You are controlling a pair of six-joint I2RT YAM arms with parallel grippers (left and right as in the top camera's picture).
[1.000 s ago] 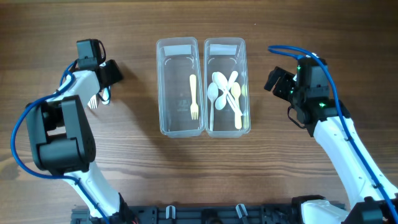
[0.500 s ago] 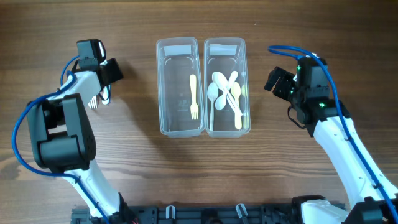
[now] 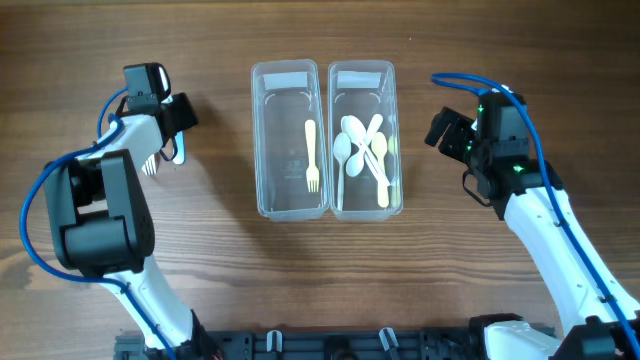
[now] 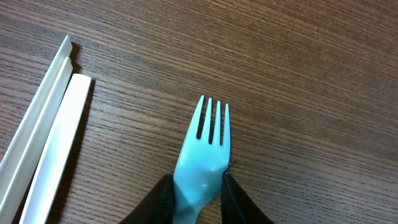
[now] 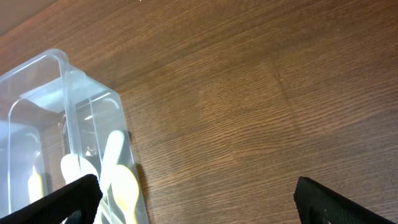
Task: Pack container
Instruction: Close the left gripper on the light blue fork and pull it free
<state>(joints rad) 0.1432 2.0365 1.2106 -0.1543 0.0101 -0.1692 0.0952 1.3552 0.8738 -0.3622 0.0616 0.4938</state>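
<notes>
left pincer [image 4: 198, 196] clenched on teal fork [image 4: 205, 146], tines pointing straight out ahead; right pincer [image 5: 196, 190] spread.

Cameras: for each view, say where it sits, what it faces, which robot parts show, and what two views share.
Overhead: above the table, looking down; left arm and right arm flank the spoon container.
Left wrist: on the left arm, facing the table; left gripper shut on blue fork.
Right wrist: on right arm, facing spoon container; open right gripper shows.
Shared: spoon container, overhead and right wrist.
</notes>
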